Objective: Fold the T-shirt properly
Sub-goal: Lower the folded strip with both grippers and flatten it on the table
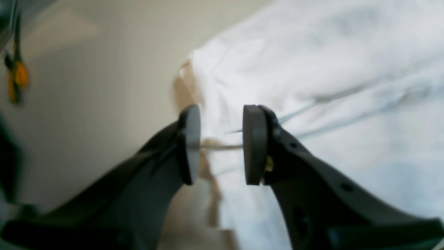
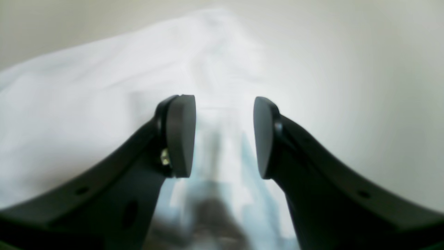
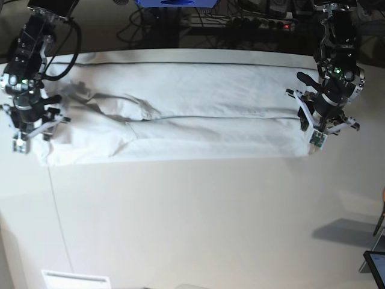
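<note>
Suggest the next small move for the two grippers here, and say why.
Probably lower both and close on the cloth. The left gripper and right gripper stand open at opposite ends of the long, already narrowed white cotton T-shirt on the off-white tabletop, neither holding it.

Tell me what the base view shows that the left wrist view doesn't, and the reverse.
Only the base view: the whole T-shirt lying as a long band across the table, with the right gripper at its other end. Only the left wrist view: the left gripper with its jaws apart over the cloth's edge. Both: shirt, table, left gripper.
</note>
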`<state>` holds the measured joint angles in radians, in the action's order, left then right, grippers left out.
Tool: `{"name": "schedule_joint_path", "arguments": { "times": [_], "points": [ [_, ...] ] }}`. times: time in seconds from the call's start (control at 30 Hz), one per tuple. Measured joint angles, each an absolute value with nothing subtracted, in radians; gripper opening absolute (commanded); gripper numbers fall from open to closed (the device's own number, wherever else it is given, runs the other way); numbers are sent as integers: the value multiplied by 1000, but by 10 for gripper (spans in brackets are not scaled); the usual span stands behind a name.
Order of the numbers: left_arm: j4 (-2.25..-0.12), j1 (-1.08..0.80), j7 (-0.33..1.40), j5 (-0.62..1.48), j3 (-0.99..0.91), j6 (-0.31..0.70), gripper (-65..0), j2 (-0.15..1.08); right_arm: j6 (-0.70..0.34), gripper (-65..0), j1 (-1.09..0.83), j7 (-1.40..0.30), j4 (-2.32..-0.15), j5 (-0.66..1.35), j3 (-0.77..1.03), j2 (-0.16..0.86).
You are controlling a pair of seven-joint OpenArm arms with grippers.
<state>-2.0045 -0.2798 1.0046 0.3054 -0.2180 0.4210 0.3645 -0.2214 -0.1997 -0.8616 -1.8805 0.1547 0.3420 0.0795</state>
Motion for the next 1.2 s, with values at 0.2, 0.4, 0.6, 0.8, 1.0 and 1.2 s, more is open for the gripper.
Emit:
{"name": "schedule_joint_path", "arguments": {
  "times": [0.2,0.4,0.6,0.8,1.0,1.2],
  "points": [
    [-2004,-300,993,591,-451,416,-650,287,-347,-501,-291,-667,-1881,148,287,84],
    [-1988,-388,823,609,-476,419,-650,169,-419,-627,-360,-478,-1884,148,287,82],
    [-1863,-415,573,283,-283,418,-650,115,-409,-628,-340,-449,-1747,144,295,48],
    [-1655,-374,363,134,-250,426,-650,73,-419,-628,-309,-393,-1627,163,295,47],
    [-1534,-268,315,129,-253,424,-650,86,-429,-628,-278,-296,-1536,183,295,53],
    [-1520,-208,363,113,-248,427,-650,89,-454,-628,-221,-272,-1464,197,294,80]
  ]
}}
